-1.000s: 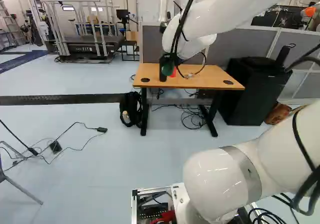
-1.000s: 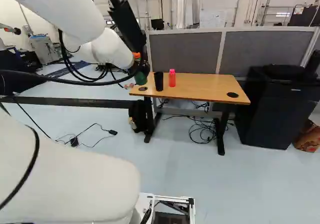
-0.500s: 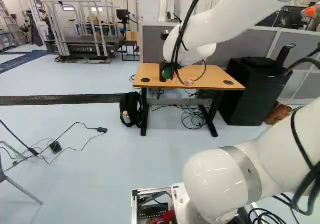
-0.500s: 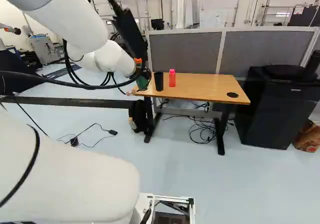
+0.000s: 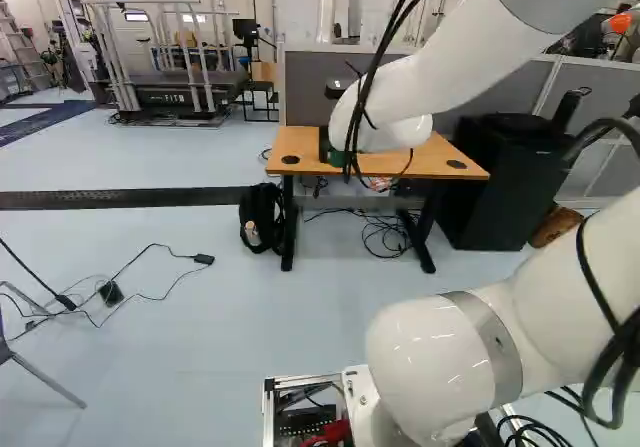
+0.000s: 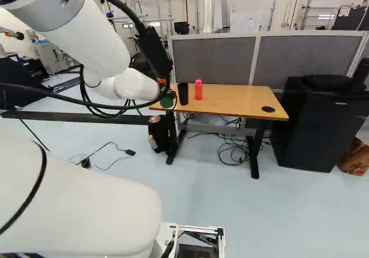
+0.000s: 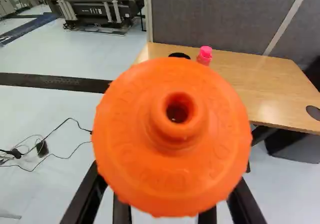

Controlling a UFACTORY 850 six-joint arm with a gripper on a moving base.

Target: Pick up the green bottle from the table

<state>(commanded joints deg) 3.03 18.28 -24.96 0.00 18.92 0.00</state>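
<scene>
In the right base view my gripper (image 6: 164,92) is largely hidden behind cables and the wrist, over the desk's near left corner. It carries the green bottle (image 6: 168,102), whose orange cap shows above the green body. The same green body (image 5: 337,156) peeps out below the arm in the left base view. Seen from the wrist, the bottle's orange cap (image 7: 145,88) fills the middle, and my gripper (image 7: 171,179) has a finger on either side, shut on the bottle; the cap covers the fingertips. The wooden table (image 6: 236,99) stands beyond.
A black cup (image 6: 183,93) and a pink bottle (image 6: 198,90) stand on the table. A black backpack (image 5: 262,215) leans by its left leg. Right of it is a black cabinet (image 6: 308,125), behind it a grey partition (image 6: 213,59). Cables (image 5: 385,235) lie beneath.
The arm has come down and drawn back toward the base, with the bottle moving along in the gripper. The base, table, cup and pink bottle stay where they were.
</scene>
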